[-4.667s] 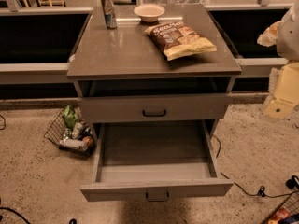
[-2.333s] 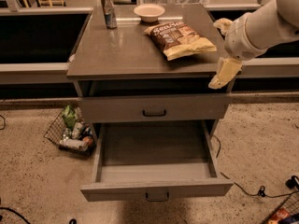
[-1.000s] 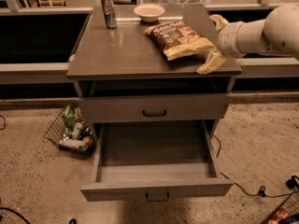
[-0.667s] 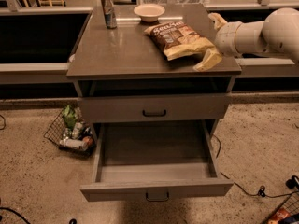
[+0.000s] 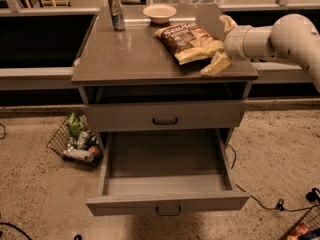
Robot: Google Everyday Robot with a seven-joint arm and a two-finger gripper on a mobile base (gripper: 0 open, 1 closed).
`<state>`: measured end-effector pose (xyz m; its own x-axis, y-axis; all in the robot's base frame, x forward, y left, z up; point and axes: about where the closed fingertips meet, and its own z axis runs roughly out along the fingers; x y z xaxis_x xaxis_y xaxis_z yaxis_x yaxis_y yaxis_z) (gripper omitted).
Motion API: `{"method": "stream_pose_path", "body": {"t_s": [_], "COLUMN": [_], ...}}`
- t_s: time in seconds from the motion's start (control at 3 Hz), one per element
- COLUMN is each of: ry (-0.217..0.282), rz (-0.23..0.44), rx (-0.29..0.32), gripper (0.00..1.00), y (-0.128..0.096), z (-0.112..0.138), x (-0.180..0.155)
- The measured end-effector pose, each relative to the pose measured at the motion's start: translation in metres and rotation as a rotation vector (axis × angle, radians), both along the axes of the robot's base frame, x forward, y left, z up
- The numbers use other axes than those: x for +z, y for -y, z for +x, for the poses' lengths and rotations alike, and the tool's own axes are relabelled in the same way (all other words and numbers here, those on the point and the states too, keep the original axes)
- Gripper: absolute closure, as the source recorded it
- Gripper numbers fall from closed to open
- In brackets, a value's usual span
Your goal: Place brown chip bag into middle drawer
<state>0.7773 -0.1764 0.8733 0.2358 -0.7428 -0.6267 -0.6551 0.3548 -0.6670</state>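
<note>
My gripper (image 5: 221, 43) at the cabinet top (image 5: 130, 59) right edge, fingers spread, straddling the brown chip bag (image 5: 187, 40) end (contact: I can't tell). Bag toward back-right corner; middle drawer (image 5: 200, 202) open, interior shadowed

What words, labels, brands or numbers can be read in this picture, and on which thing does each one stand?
Nothing can be read with certainty.
Chip bag: white lettering, too blurred to read.
Can: label too small to read.
Packets in the floor basket: print too small to read.
Gripper, at the chip bag's right end: no text visible.
</note>
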Motion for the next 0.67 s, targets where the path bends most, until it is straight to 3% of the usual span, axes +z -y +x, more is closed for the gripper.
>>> {"method": "stream_pose_path", "body": {"t_s": [0.67], "ry": [0.007], "rz": [0.064], "rx": [-0.005], "gripper": [0.41], "y": [-0.0023], "z": [0.0103], "x": [-0.0067]}}
